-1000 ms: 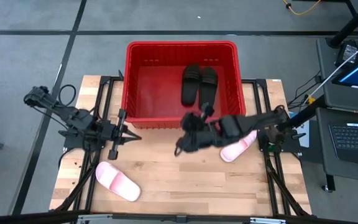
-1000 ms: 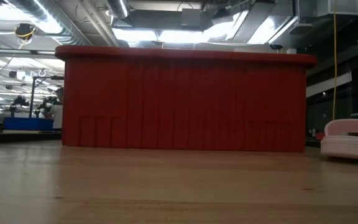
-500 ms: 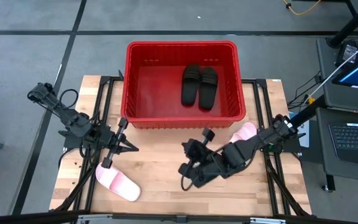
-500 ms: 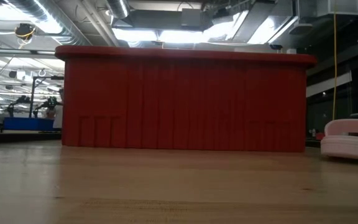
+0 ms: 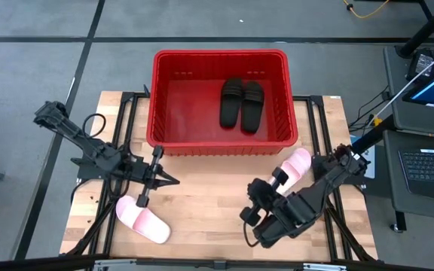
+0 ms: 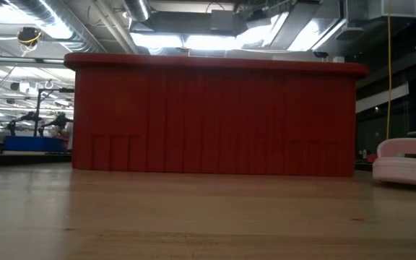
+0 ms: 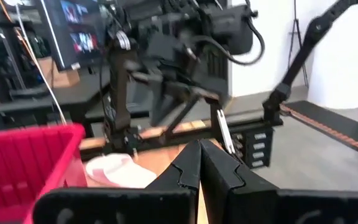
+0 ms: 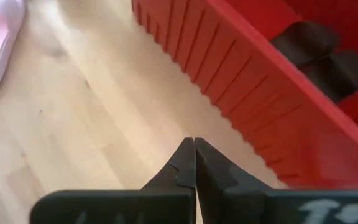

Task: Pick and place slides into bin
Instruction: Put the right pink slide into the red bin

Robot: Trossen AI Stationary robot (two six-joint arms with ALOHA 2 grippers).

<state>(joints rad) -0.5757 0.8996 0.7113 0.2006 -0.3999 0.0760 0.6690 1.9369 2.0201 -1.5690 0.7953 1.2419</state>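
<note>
Already two black slides (image 5: pixel 241 103) lie in the bin (image 5: pixel 160 90); both grippers, left (image 5: pixel 173 181) and right (image 5: pixel 252 232), hover closed and empty over the table (image 5: pixel 202 218).

Both arms matte black, jointed links. Left arm (image 5: pixel 89 150) slim, with looped black cable near its shoulder. Right arm (image 5: pixel 307 199) bulkier at wrist. Each tool (image 8: pixel 194 163) has two dark wedge-shaped fingers.

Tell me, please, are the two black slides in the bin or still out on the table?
In. The high view shows both black slides lying side by side on the floor of the red bin.
</note>
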